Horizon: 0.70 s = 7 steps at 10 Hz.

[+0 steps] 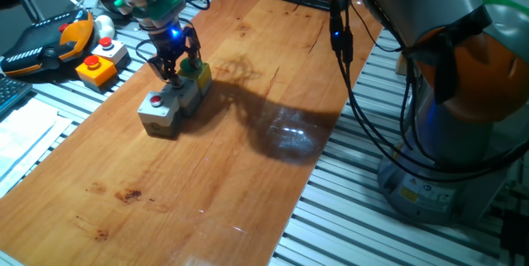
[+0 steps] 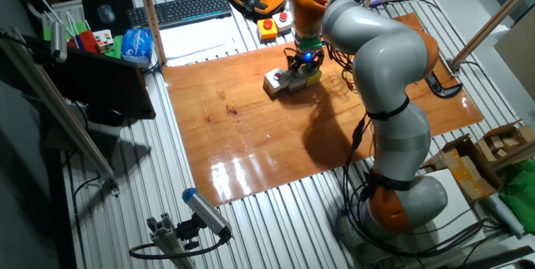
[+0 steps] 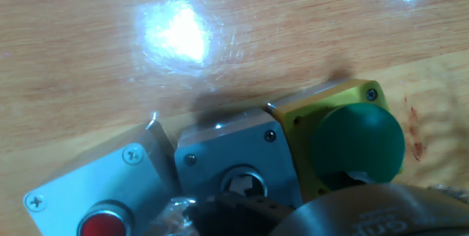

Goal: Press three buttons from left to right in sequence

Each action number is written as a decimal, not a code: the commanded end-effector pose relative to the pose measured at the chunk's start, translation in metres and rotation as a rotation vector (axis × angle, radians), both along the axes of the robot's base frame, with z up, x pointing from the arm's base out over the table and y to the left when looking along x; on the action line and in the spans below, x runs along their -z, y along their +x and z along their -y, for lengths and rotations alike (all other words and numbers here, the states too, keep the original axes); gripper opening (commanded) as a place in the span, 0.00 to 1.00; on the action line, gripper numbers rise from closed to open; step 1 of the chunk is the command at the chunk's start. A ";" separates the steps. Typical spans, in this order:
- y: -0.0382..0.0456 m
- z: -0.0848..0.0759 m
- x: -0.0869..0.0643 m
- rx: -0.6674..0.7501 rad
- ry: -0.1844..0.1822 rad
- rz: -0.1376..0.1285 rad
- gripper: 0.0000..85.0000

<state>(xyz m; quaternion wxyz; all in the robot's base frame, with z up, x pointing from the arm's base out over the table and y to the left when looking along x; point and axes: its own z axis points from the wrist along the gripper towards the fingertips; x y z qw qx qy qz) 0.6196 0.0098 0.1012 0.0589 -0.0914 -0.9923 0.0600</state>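
The three buttons stand as one joined row on the wooden table, at its far left. The grey box with the red button is the near end. The yellow box with the green button is the far end. My gripper hangs straight over the middle grey box, and one fingertip is down at that box's button, which it hides, and the other is at the green button. The hand view shows the red button at the lower left and the green button at the right. The row also shows in the other fixed view.
A separate orange box with a red button and a lone grey box with a red button lie off the board's left edge, beside a teach pendant. Cables hang over the board's right side. The arm's base stands at the right.
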 end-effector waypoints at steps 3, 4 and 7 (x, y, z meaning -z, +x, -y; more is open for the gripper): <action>0.0018 -0.002 -0.015 0.009 -0.004 -0.007 0.73; 0.0023 -0.004 -0.017 0.015 0.000 -0.008 0.73; 0.0041 -0.014 -0.029 0.044 0.007 -0.014 0.73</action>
